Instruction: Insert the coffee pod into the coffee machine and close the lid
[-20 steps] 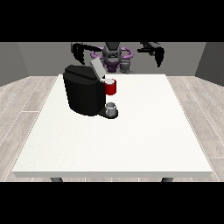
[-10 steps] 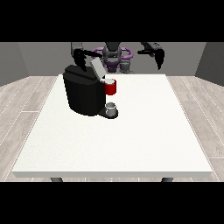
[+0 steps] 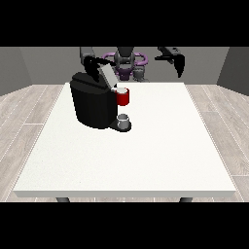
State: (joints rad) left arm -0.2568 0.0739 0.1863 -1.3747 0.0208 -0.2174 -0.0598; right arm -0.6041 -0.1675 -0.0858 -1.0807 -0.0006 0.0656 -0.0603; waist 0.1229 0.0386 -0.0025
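Front view: down onto the raised lid (image 3: 107,74) of the coffee machine (image 3: 92,99) now, the hand at the view's left (image 3: 91,65), up and behind a moment ago; grip impossible to tell. Just below it, a red thing at the machine (image 3: 123,97). Farther down, a grey thing (image 3: 123,119). Pod not plainly visible. Hand at the view's right (image 3: 178,62) hanging high, well apart, fingers relaxed downward. Looks like lid-closing underway.

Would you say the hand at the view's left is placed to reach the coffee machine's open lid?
Probably yes: that hand sits just above and behind the raised lid of the coffee machine, with nothing visible between them.
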